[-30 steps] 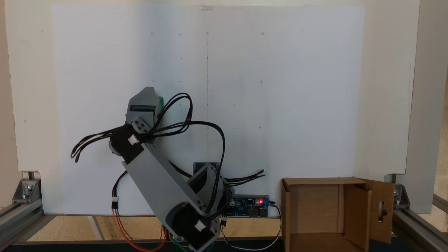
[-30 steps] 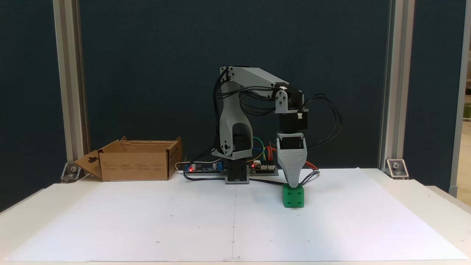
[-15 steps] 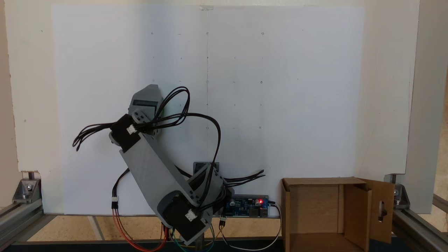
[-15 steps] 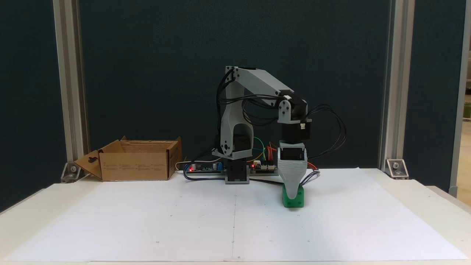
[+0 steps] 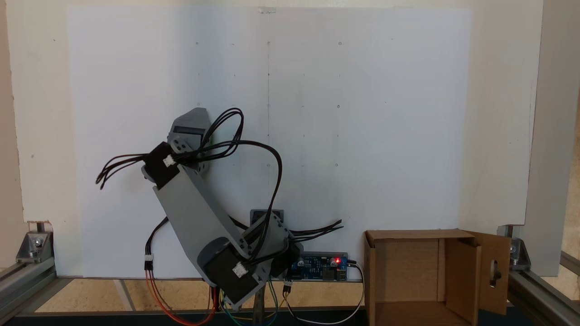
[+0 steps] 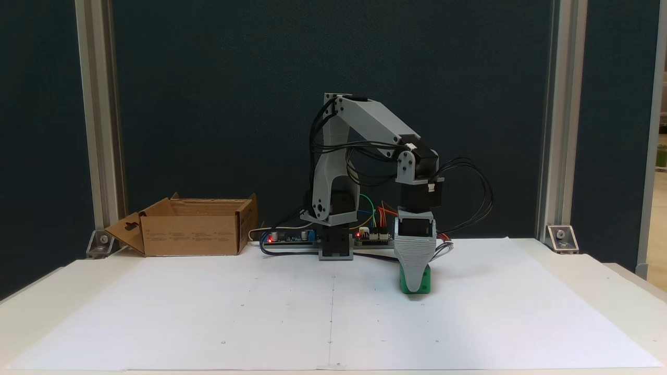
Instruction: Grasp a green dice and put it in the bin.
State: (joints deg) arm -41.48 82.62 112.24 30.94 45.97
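Your fingers point(image 6: 415, 287) reached down over the green dice point(image 6: 425, 279) on the bench's white paper point(image 6: 260, 312); whether they gripped it couldn't be told. The bin point(image 6: 193, 234) sat well apart, far left.

A: Anything legible here?

B: Small dark print runs in blocks along the front wall of the bin point(image 6: 193, 237), but it is perhaps too fine to make out a single word.

A: And elsewhere?

B: No readable labels, brands or numbers.
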